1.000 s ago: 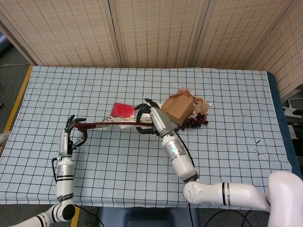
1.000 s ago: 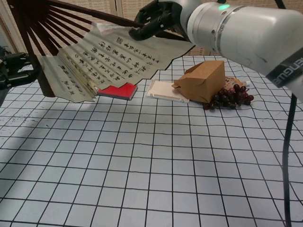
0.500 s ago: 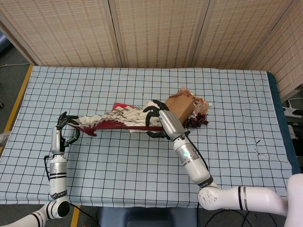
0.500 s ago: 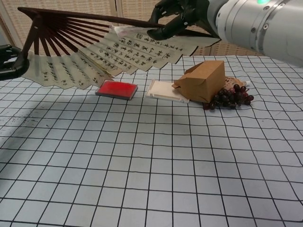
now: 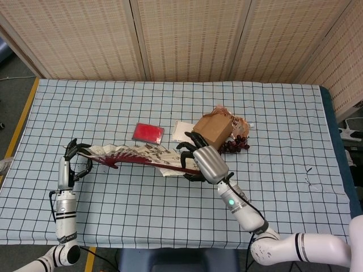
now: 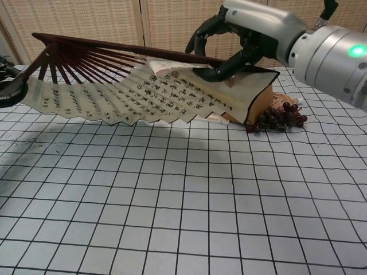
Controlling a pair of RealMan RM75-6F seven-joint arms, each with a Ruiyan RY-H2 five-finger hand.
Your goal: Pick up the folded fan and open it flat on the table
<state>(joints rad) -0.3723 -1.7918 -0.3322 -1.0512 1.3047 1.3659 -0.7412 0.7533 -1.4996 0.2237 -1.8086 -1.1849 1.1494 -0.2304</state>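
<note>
The fan [image 6: 143,94] is spread partly open and held above the table, its dark ribs [image 6: 86,57] fanning out over cream paper with black writing. In the head view the fan [image 5: 142,158] stretches between both hands. My left hand [image 5: 71,157] grips one outer stick at the left and shows at the chest view's left edge as my left hand [image 6: 8,86]. My right hand [image 5: 201,162] grips the outer guard stick at the right end; from the chest my right hand [image 6: 235,43] is seen closed over that stick.
A brown cardboard box [image 5: 214,129] stands behind the right hand, with dark grapes [image 5: 233,145] to its right. A red flat pad [image 5: 148,132] and a white flat card [image 5: 181,129] lie on the checked cloth [image 5: 170,226] beyond the fan.
The fan has spread wider. Both hands have come apart, the right hand nearer to the robot and to the right. In the chest view the fan now hides the red pad.
</note>
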